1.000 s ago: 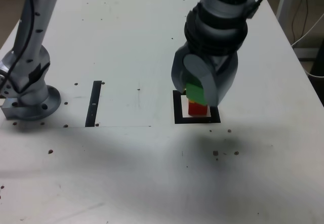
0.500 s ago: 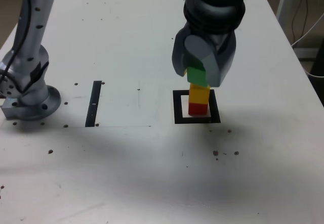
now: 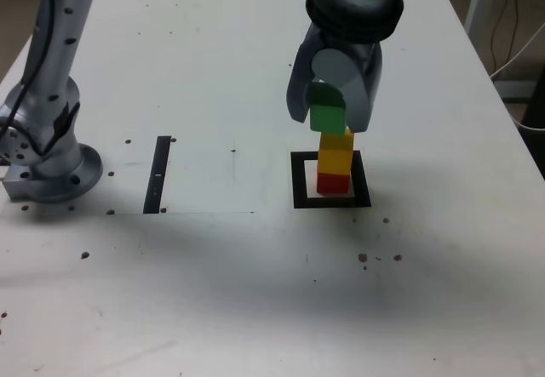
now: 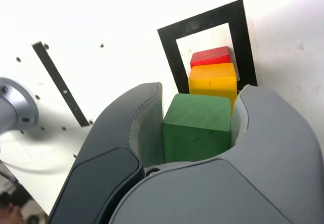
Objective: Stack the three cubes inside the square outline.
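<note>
The red cube [image 3: 333,183] stands inside the square outline [image 3: 298,181] with the yellow cube [image 3: 335,154] on top of it. My gripper [image 3: 328,122] hangs right above this stack, shut on the green cube [image 3: 328,118]. The green cube's underside is level with the yellow cube's top and sits slightly toward the exterior view's left; I cannot tell whether they touch. In the wrist view the green cube [image 4: 197,128] fills the gap between the jaws of my gripper [image 4: 200,100], with the yellow cube [image 4: 212,80], the red cube [image 4: 209,56] and the square outline [image 4: 169,57] beyond it.
A thin black strip [image 3: 158,174] lies on the white table toward the exterior view's left, and the arm's grey base [image 3: 43,156] stands further left. Small dark holes dot the tabletop. Cables [image 3: 511,19] hang past the table's right edge.
My gripper has moved sideways with the green cube, from beside the stack to just above the yellow cube. The red and yellow cubes have stayed in place.
</note>
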`<move>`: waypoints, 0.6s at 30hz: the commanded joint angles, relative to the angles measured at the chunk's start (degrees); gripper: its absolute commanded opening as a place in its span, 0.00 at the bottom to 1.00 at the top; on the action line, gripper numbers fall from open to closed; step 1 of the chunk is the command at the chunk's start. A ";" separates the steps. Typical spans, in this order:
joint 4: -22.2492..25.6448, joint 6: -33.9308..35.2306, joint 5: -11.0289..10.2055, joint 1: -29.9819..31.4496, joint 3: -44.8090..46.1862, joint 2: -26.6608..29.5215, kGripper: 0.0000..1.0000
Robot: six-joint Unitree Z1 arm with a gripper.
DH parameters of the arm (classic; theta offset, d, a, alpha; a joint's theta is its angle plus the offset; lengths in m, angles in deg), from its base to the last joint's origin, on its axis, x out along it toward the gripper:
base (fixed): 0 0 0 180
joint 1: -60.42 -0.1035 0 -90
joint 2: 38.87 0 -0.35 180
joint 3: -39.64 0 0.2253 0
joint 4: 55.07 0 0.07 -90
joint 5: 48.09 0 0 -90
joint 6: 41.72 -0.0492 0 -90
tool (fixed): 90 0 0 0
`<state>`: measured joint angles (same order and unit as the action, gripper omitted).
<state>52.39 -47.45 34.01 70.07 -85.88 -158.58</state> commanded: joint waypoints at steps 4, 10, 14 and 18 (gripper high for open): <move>0.89 4.05 2.00 -0.39 0.16 0.16 0.28; 0.81 6.73 3.38 -0.51 0.18 -0.13 0.28; 0.70 6.70 3.56 -0.85 0.08 -0.74 0.28; 0.59 6.27 3.59 -1.39 -0.10 -1.56 0.28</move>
<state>52.36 -40.90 37.51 68.99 -85.76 -159.61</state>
